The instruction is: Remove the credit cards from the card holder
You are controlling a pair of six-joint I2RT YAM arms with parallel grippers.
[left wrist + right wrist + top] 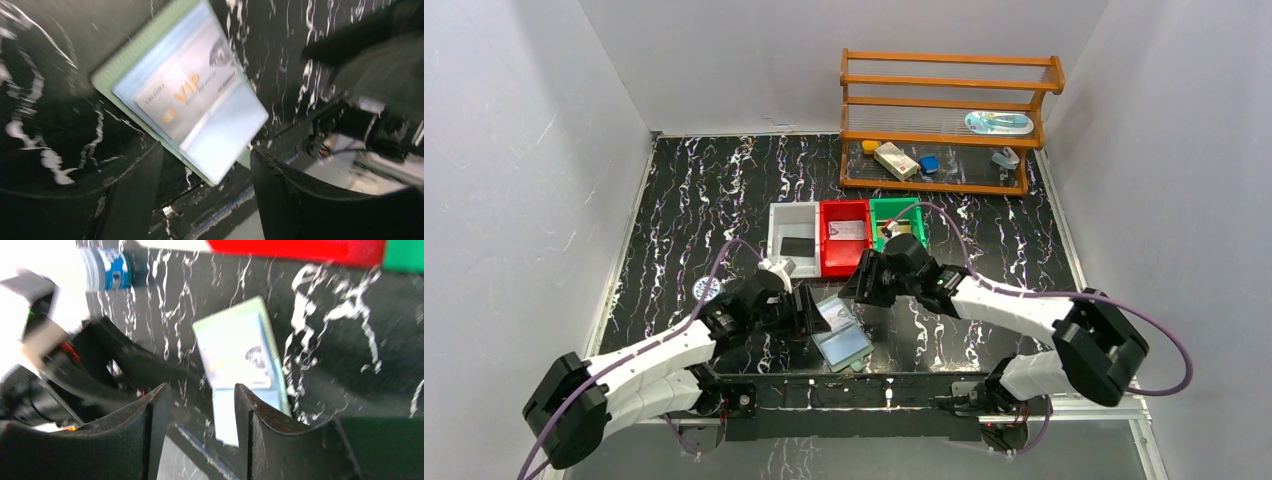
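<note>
The flat grey-green bifold card holder (842, 332) lies open on the black marbled worktop (724, 190), close to the near edge and about midway along it. From above, the left claw (807, 312) sits just beside its left side and the right claw (862, 285) just beyond its far end. This view also shows three plastic bins in a row towards the middle of the worktop: a white bin (776, 236) holding a black credit card (797, 246), a red bin (842, 263) holding a pale credit card (848, 230), and a green bin (894, 214).

Only the left wrist view shows what the clear bluish pocket holds: a silver-grey credit card (197, 92) printed "VIP". There the left claw (205, 152) is spread wide and empty.

The right wrist view shows the right claw (201, 390) moderately open and holding nothing. It also shows a round blue-and-white tin (107, 270) near the left edge.
</note>
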